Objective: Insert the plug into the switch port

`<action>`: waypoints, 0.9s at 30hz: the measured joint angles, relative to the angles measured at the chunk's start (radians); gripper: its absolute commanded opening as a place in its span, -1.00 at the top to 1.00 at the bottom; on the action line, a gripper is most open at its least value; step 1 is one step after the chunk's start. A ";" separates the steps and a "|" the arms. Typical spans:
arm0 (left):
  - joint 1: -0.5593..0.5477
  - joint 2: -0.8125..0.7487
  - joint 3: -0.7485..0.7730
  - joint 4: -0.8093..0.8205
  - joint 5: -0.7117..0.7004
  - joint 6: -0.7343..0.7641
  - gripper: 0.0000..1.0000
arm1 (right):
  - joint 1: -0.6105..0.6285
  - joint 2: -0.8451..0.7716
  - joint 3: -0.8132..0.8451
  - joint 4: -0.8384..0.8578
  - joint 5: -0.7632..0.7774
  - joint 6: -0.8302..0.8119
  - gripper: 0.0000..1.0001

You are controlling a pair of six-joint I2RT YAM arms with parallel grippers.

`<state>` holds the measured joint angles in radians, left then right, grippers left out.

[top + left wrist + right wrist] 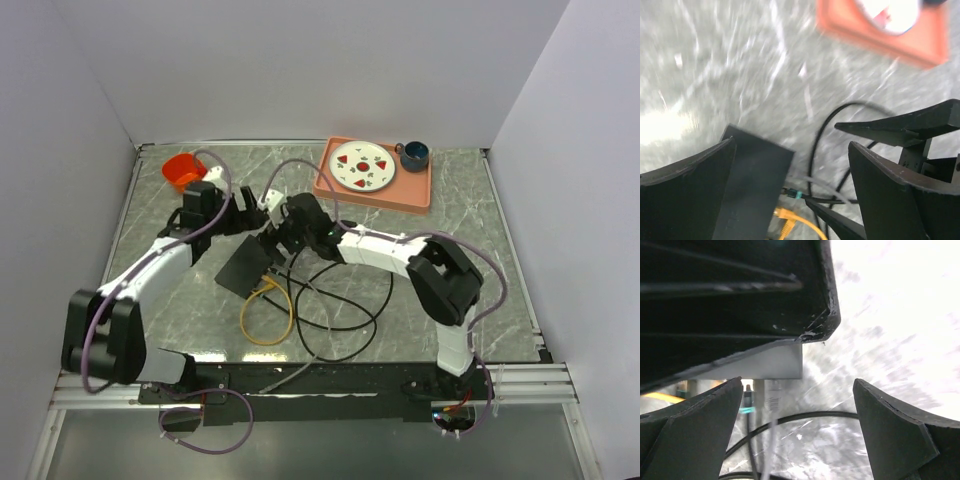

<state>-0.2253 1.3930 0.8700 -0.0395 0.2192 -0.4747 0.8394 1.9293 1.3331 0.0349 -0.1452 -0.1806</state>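
Two robot hands hover over a flat black box (245, 268) on the tabletop (470, 210). The left hand (791, 142) and right hand (797, 382) both have fingers spread apart, gripping nothing. A teal-tipped plug (792, 194) sits against the box's narrow side, seemingly in the switch port, which is too blurred to make out.

no words, numbers or signs can be read in any view. the plate (362, 166) on the pink tray (415, 190) has only red shapes and tiny dots, not letters. the black box (245, 268), in front of the tray, has a plain dark top. both wrist views are too blurry to read anything.
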 measured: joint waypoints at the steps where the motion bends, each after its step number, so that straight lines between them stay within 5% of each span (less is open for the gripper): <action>1: -0.003 -0.034 0.015 -0.011 -0.003 0.005 -0.99 | 0.000 -0.026 0.000 0.006 0.006 0.000 -0.99; 14: -0.007 -0.481 0.008 -0.033 -0.024 0.026 -0.93 | 0.001 -0.550 -0.201 0.033 0.119 0.024 -0.99; 27: -0.011 -0.512 -0.096 -0.081 -0.102 0.006 -0.93 | -0.085 -1.070 -0.589 -0.062 0.286 0.095 -1.00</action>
<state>-0.2367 0.8814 0.7742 -0.1207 0.1169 -0.4690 0.7547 0.8589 0.7441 -0.0269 0.1406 -0.0853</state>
